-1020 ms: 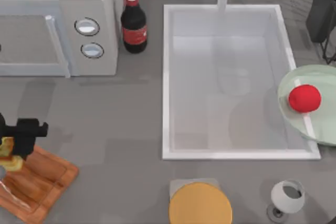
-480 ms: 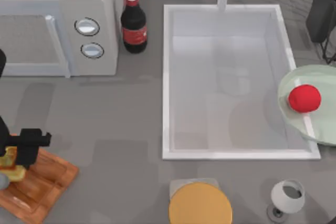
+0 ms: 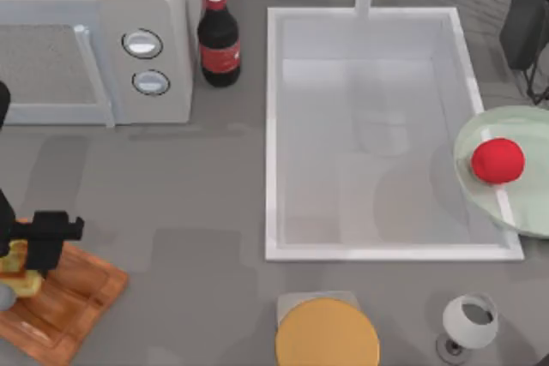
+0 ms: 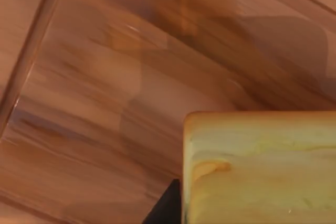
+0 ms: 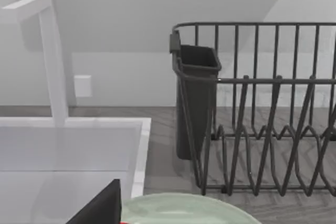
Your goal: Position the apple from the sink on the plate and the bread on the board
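The left gripper [image 3: 26, 255] covered much of the bread [image 3: 17, 265] on the board [image 3: 73, 293], so its fingers were perhaps closed; that could not be told. The picture's edge cut off the board's left corner and the plate [image 3: 480, 203] beside the sink [image 3: 273, 126].

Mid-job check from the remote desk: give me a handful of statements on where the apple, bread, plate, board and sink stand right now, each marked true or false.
1. The apple lies on the plate. True.
2. The apple sits inside the sink. False: the basin holds no fruit; the apple is on the green plate at the sink's right edge.
3. The bread is over the board at the table's left side, with the left gripper at it. True.
4. The plate stands next to the cola bottle. False: the bottle stands beside the microwave, left of the sink, while the plate is at the right.
5. The bread rests on the orange disc. False: the disc is bare.
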